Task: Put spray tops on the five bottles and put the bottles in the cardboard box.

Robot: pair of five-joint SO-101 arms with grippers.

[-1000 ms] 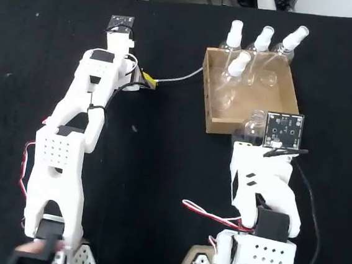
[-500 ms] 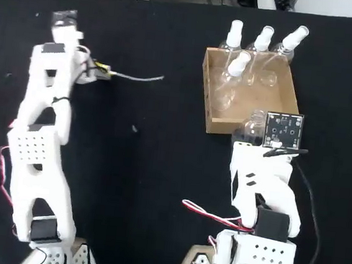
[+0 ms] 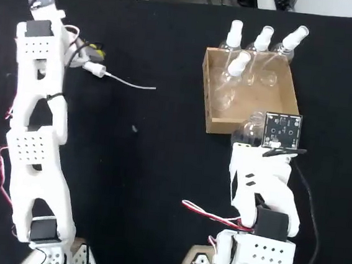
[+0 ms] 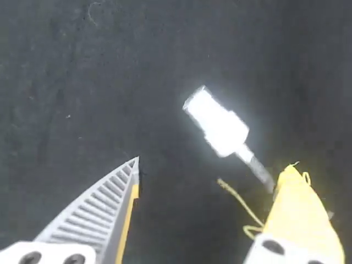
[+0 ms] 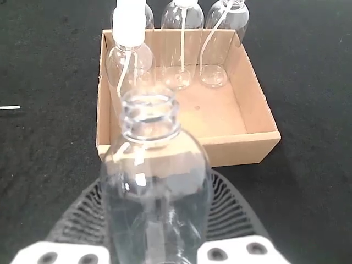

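Two robot arms work over a black counter (image 3: pixel 160 168), on the last of five bottles. The right hand (image 5: pixel 157 184) is closed around the body of a clear, open bottle (image 5: pixel 157 148) and holds it upright, its threaded neck bare. Just beyond this hand sits the cardboard box (image 5: pixel 242 140), with four capped bottles (image 5: pixel 129 55) leaning inside it, their white spray heads up. Well away across the counter, the left hand (image 4: pixel 212 165) is spread wide with nothing clamped between its fingers. The last spray top (image 4: pixel 217 124) lies on the counter just past its fingertips, white head pointing away from the hand. Its stem runs back toward the yellow finger; whether the two touch cannot be told. The thin dip tube (image 3: pixel 134 84) trails from the top across the counter, away from the left hand and toward the box. Judging from this, the step in hand is fetching the fifth top. The next move likely calls for the left hand to close on the white head and carry it to the right hand. There the tube must be threaded into the open neck before the head is seated.
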